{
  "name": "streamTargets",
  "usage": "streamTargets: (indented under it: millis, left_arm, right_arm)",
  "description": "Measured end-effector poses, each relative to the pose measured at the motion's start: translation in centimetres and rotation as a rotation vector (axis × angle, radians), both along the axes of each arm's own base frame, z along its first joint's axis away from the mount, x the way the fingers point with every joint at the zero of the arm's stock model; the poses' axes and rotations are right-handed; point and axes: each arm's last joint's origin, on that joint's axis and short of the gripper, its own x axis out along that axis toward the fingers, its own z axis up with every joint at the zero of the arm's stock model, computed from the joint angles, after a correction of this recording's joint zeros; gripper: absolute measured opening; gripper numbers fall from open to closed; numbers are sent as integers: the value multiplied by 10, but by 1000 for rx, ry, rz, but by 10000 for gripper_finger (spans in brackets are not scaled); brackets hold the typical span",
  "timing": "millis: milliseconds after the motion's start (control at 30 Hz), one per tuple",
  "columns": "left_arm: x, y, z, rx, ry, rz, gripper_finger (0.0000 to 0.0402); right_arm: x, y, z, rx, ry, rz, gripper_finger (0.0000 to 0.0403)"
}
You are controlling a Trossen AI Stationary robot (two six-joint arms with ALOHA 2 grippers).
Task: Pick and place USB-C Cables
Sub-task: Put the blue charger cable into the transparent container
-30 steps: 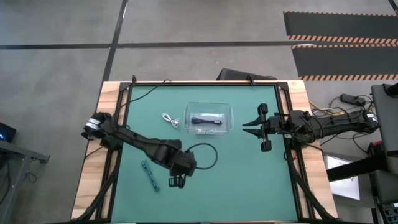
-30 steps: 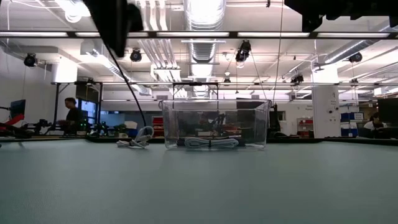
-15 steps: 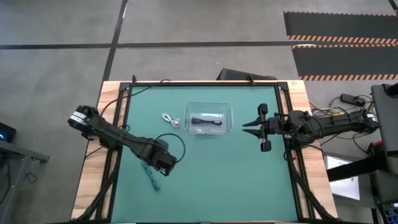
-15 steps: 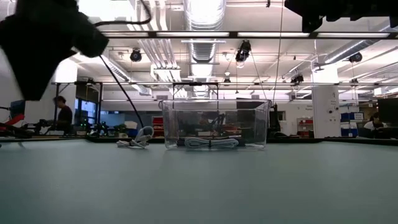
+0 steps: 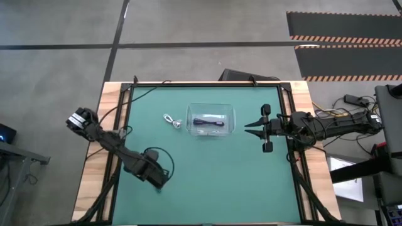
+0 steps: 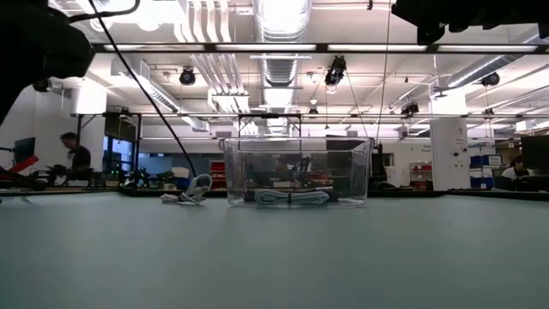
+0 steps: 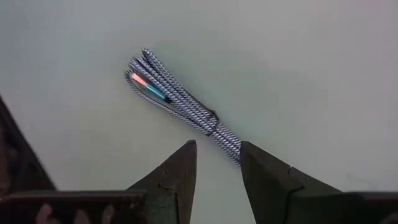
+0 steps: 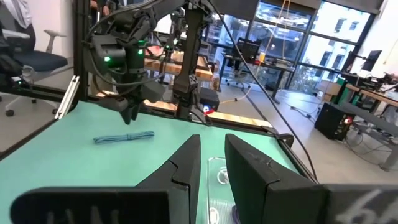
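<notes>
A teal-grey USB-C cable bundle (image 7: 177,99) lies flat on the green mat near the table's left front; in the high view my left arm hides it. My left gripper (image 7: 217,165) hangs open above it, pointing down, with the bundle's near end below the gap between its fingers. From the right wrist view the left gripper (image 8: 132,107) is clear of the bundle (image 8: 124,137). A white cable (image 5: 171,120) lies left of a clear box (image 5: 211,120) holding a black cable (image 5: 208,122). My right gripper (image 5: 250,128) waits at the right, level, narrowly open, with nothing between its fingers.
The clear box (image 6: 298,172) stands in the middle of the far half of the mat, with a pale cable (image 6: 292,197) along its near wall. A raised black frame (image 5: 113,144) borders the mat. Bare mat lies along the near half and centre.
My left gripper has gone toward the table's left edge and down, rolling about its own axis, and now hangs over the teal-grey cable, hiding it in the high view. The cables and box have stayed put.
</notes>
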Motion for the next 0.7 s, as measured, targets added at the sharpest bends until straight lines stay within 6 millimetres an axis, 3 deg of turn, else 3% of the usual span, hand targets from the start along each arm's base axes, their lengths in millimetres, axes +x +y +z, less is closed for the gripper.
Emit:
streamTargets:
  millis: [200, 700]
  left_arm:
    - [-6, -10, -15, 15, -82, 88, 107]
    - [-4, -16, -41, 71, -9, 84, 107]
  right_arm:
    - [0, 0, 0, -9, -1, 0, 66]
    - [0, 0, 1, -7, -7, 0, 66]
